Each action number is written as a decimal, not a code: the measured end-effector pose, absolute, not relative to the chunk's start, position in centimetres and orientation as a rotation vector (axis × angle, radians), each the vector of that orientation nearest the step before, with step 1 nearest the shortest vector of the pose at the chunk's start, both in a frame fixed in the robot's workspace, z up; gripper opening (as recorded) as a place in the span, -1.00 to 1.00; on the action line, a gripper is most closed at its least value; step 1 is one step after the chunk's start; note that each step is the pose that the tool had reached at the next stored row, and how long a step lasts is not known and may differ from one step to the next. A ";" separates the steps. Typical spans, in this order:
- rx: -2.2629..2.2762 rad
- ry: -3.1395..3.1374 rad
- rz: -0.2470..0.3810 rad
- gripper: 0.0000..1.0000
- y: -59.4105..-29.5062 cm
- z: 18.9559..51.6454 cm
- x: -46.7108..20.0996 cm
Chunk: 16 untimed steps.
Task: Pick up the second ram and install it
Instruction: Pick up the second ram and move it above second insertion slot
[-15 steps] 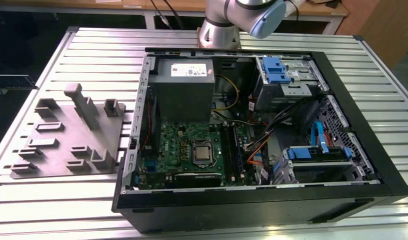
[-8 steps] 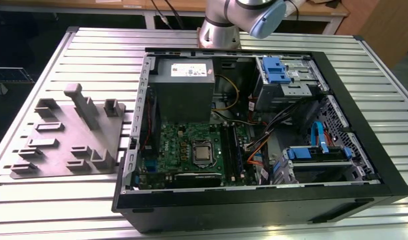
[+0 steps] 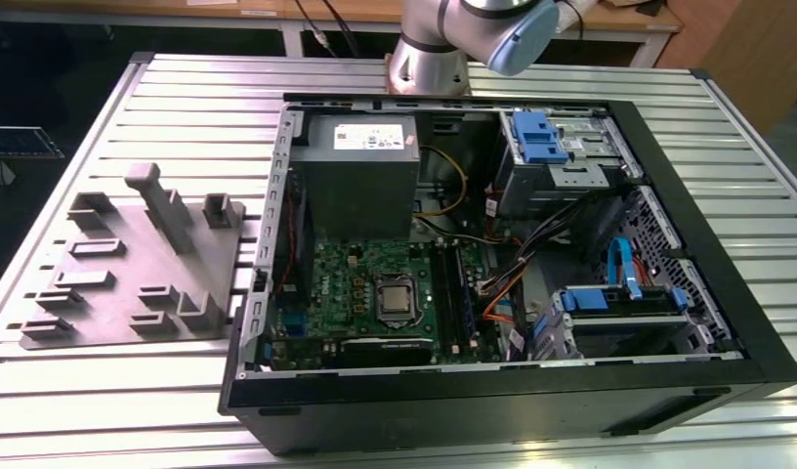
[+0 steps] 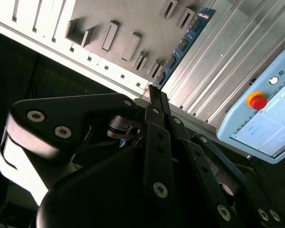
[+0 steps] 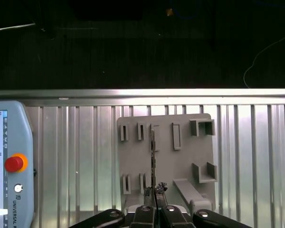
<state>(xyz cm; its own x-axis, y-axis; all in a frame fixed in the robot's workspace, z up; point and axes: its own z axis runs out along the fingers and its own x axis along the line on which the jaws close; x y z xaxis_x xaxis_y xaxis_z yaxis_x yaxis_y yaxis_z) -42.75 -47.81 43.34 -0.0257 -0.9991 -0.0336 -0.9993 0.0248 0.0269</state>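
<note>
My gripper (image 4: 153, 90) is shut on the second ram (image 4: 185, 45), a thin bluish stick with dark chips that juts straight out from the closed fingertips. In the first wrist view the second ram (image 5: 153, 156) appears edge-on, running from the gripper (image 5: 155, 192) across the gray fixture plate (image 5: 180, 156) far below. On the exterior view's left that fixture plate (image 3: 125, 283) lies on the slatted table with bare slots. The open computer case holds the green motherboard (image 3: 359, 283).
The arm's base (image 3: 432, 59) stands behind the case. Inside the case are a gray power supply (image 3: 359, 156), blue drive bays (image 3: 542, 137) and loose cables (image 3: 503, 283). A teach pendant (image 5: 9, 161) with a red button lies beside the fixture plate.
</note>
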 end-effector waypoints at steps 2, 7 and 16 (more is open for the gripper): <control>-2.189 2.245 0.067 -0.77 -47.8 43.4 -42.7; -2.189 2.245 0.067 -0.77 -47.8 43.4 -42.1; -2.189 2.245 0.067 -0.77 -47.8 43.3 -40.1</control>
<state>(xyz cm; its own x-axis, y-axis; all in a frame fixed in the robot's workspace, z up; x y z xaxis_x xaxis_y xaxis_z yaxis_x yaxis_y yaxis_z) -40.13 -47.81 43.35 -0.0258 -0.9991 -0.0335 -0.9993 0.0249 0.0270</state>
